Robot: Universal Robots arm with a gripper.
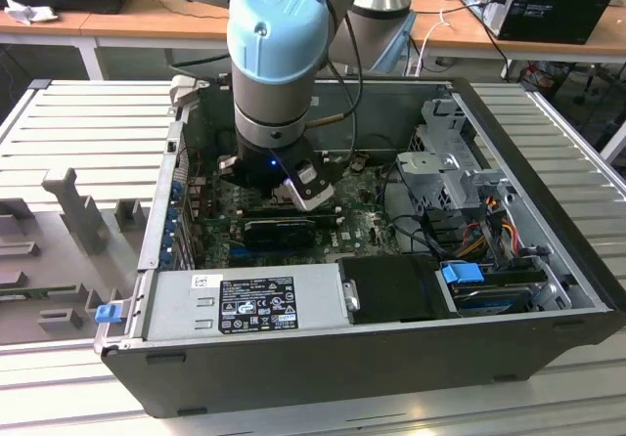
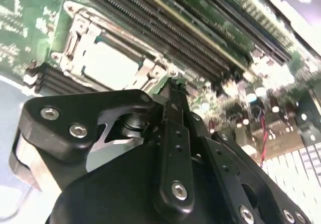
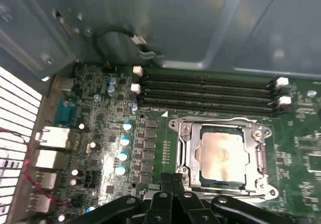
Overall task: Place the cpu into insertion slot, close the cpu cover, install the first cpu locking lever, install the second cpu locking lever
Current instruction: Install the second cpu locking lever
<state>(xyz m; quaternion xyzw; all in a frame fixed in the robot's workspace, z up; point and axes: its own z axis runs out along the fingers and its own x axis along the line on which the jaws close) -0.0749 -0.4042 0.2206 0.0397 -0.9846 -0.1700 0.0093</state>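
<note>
Already the cpu [image 3: 220,156] sits under the lowered cpu cover [image 3: 186,151], so my claw [image 3: 173,184], fingers pinched together and empty, needs lever contact.

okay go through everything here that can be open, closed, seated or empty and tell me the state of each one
cpu: seated in the socket, top showing through the cover window.
cpu cover: closed, flat over the socket.
gripper: shut, holding nothing, at the socket's edge.
memory slots: partly filled.
computer case: side open, board exposed.
</note>
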